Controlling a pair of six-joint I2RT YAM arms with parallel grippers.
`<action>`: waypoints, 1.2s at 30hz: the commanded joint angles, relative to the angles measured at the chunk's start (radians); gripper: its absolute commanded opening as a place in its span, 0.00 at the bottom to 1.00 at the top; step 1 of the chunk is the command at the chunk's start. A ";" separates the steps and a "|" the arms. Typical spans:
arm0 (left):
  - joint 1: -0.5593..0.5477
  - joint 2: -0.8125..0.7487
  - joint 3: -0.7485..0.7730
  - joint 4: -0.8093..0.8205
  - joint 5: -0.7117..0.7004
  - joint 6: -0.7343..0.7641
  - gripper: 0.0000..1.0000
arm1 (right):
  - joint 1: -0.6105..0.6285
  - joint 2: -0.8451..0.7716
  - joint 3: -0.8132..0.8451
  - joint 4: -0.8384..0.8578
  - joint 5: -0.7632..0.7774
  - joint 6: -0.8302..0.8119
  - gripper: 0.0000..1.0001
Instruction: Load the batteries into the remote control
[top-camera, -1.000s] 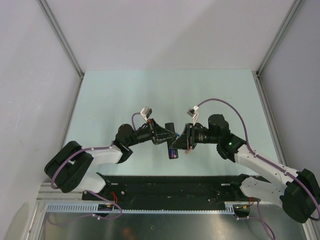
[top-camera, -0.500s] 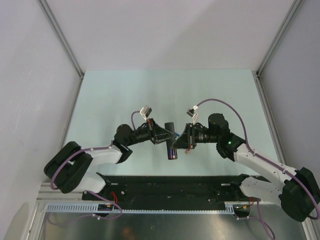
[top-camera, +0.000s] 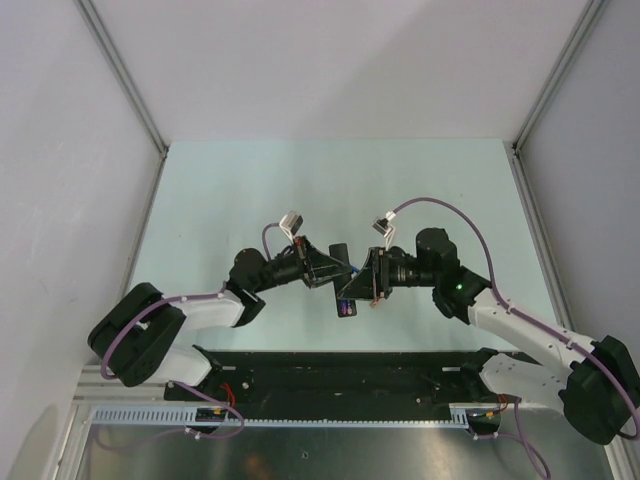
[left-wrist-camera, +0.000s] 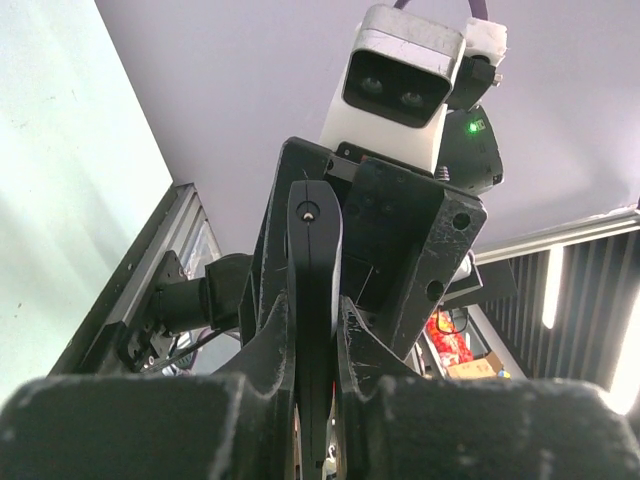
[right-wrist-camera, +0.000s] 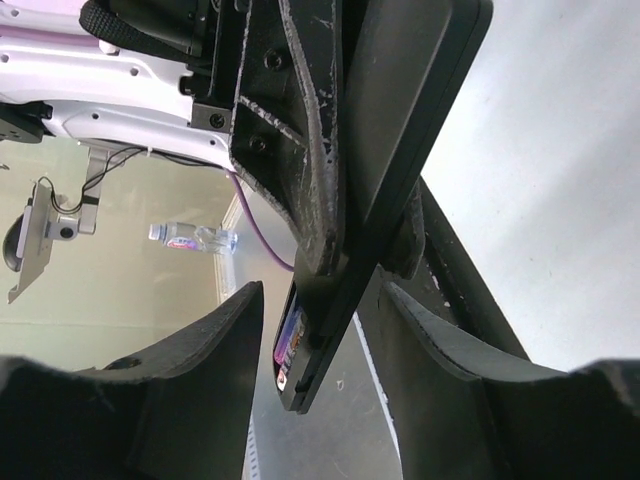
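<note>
Black remote control (left-wrist-camera: 315, 290) clamped edge-on in the left gripper (top-camera: 333, 272), right gripper (right-wrist-camera: 322, 300) spread apart astride the same bar, a battery (right-wrist-camera: 290, 338) showing in its end compartment, both wrists meeting over the pale green table (top-camera: 230, 190)

Pale green table (top-camera: 250, 180), grey walls (top-camera: 330, 70)

Overhead looks down; wrists closely face remote control (right-wrist-camera: 410, 120).

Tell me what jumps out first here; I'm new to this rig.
Dead centre, the left hand clamps the black remote control while the right hand straddles it, fingers apart. A reddish battery shows in the remote's lower end.
</note>
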 joint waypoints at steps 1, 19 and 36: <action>0.001 -0.017 0.025 0.036 -0.024 -0.015 0.00 | 0.008 -0.027 0.013 -0.017 -0.007 -0.019 0.52; 0.001 -0.026 0.054 0.036 -0.021 -0.020 0.00 | 0.030 0.036 0.013 -0.017 -0.028 -0.029 0.00; 0.015 0.011 0.000 0.037 -0.020 0.020 0.00 | -0.111 -0.123 0.082 -0.162 0.043 -0.091 0.89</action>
